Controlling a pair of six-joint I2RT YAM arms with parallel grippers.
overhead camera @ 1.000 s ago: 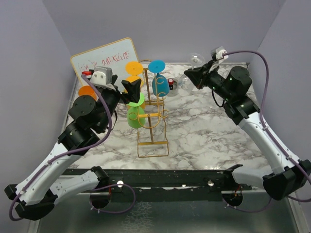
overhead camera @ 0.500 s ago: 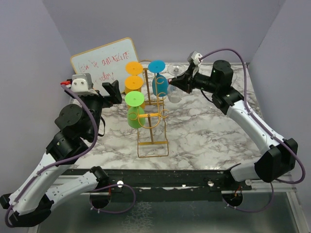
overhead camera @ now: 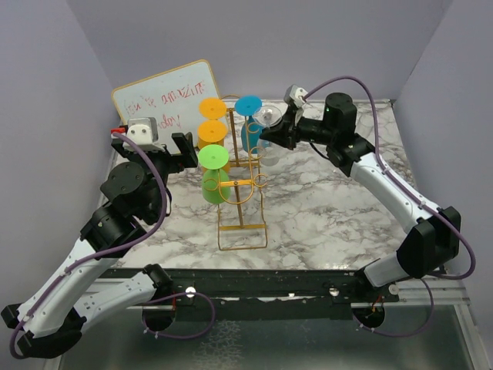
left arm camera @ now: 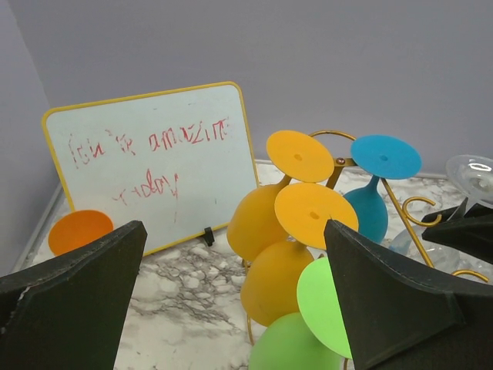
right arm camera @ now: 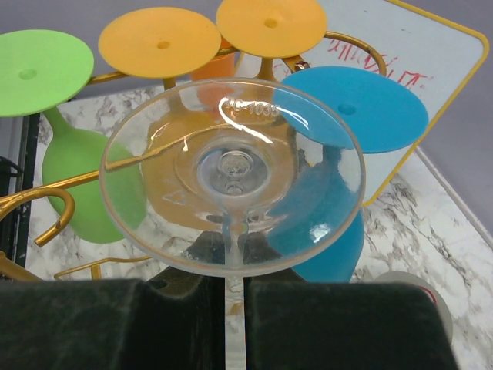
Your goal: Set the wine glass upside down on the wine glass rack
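The clear wine glass (right arm camera: 235, 166) is upside down in the air, its round foot uppermost, just to the right of the top of the wine glass rack (overhead camera: 241, 208) and close beside the blue glass (overhead camera: 253, 135) hanging there; whether it touches the gold wire cannot be told. The right gripper (right arm camera: 233, 308) has its fingers (right arm camera: 339, 324) closed nearly together on the glass's thin stem, just below the foot. On the rack's left side hang two orange glasses (overhead camera: 211, 131) and, lower down, a green glass (overhead camera: 216, 185), all inverted with flat feet up. The rack stands on its rectangular base on the marble tabletop (overhead camera: 323, 208). The left gripper (overhead camera: 152, 146) hovers left of the rack, fingers (left arm camera: 69, 308) spread wide with nothing between them. A whiteboard (overhead camera: 166, 100) with red scribbled writing leans at the back.
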